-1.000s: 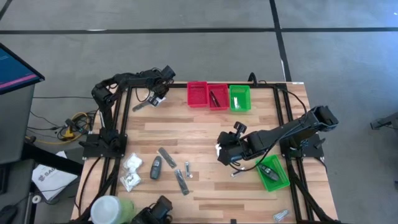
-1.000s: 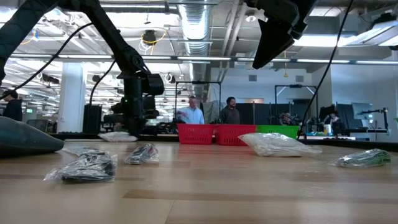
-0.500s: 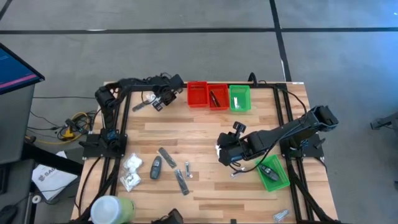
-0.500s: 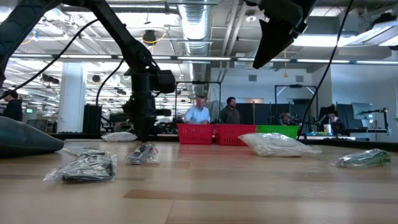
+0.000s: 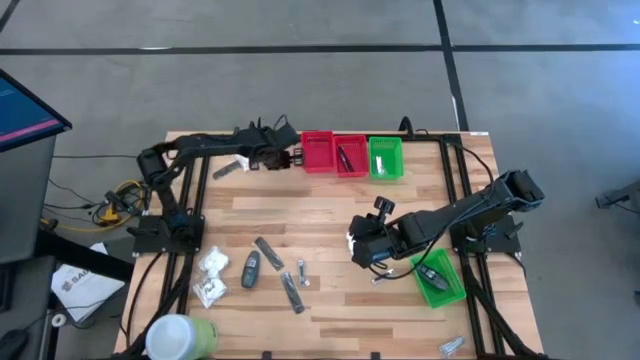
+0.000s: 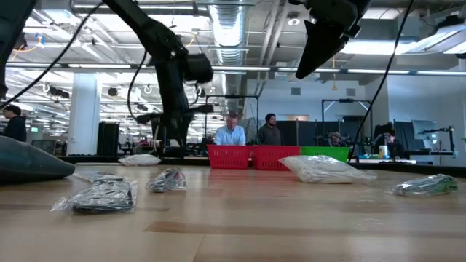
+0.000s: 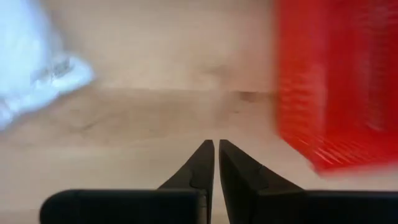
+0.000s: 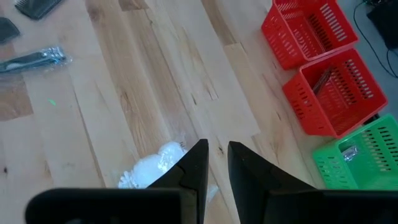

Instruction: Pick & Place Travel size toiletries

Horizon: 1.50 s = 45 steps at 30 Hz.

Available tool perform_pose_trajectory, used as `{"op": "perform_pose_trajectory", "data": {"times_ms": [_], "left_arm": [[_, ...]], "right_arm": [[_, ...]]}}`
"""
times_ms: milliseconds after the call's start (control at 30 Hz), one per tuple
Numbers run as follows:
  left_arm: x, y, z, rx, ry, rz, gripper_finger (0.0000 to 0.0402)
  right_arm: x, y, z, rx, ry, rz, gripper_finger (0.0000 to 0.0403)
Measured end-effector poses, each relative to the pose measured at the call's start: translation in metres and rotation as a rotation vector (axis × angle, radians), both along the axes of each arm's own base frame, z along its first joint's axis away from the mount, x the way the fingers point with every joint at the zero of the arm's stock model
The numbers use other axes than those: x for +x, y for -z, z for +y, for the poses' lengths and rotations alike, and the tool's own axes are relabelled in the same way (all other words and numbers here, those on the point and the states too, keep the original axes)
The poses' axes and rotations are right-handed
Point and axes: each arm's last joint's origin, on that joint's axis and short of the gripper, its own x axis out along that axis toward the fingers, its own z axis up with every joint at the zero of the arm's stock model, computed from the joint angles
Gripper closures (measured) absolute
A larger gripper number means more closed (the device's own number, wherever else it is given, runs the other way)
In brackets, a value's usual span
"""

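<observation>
Reading from the near edge of the bench point(image 5: 330, 215) outward, we first meet the unsorted travel size toiletries: crinkly white packets point(image 5: 211, 277), a dark oval point(image 5: 251, 270) and slim grey sticks point(image 5: 283, 275) lie loose on the wood, we judge because they await sorting. Near them at the right, a green bin point(image 5: 438, 277) sits tilted and already holds a dark item.

Just beside that bin the right end effector point(image 5: 362, 245) hovers high over a white packet point(image 8: 152, 168); its fingers stand only a narrow slit apart, and we cannot tell whether they pinch the packet, which seems to rest on the wood beneath the tips. We take this pose as waiting or lining up.

Farther off, the left end effector point(image 5: 292, 156) reaches along the far edge, fingers pressed together and empty, next to the first red bin point(image 5: 317, 151); another white packet point(image 5: 230, 168) lies under that arm. Beyond stand a second red bin point(image 5: 350, 156) and a far green bin point(image 5: 385, 158), set in a row, presumably as sorting destinations.
</observation>
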Motion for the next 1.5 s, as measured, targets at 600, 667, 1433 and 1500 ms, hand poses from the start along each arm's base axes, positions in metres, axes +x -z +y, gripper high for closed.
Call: {"op": "perform_pose_trajectory", "data": {"times_ms": [600, 667, 1433, 1500], "left_arm": [[-0.036, -0.091, -0.064, 0.350, 0.585, -0.158, 0.0382], [-0.040, -0.094, -0.070, 0.278, 0.668, -0.259, 0.0382], [-0.058, -0.036, -0.137, -0.147, 1.067, -0.451, 0.0382], [-0.059, -0.031, -0.149, -0.212, 1.126, -0.463, 0.0382]], "right_arm": [[-0.002, 0.000, 0.004, -0.009, -0.025, 0.011, 0.0349], [-0.002, 0.000, 0.004, -0.009, -0.026, 0.012, 0.0349], [0.000, 0.000, 0.004, -0.003, -0.022, -0.007, 0.0349], [0.000, 0.000, 0.004, -0.003, -0.023, -0.006, 0.0349]]}}
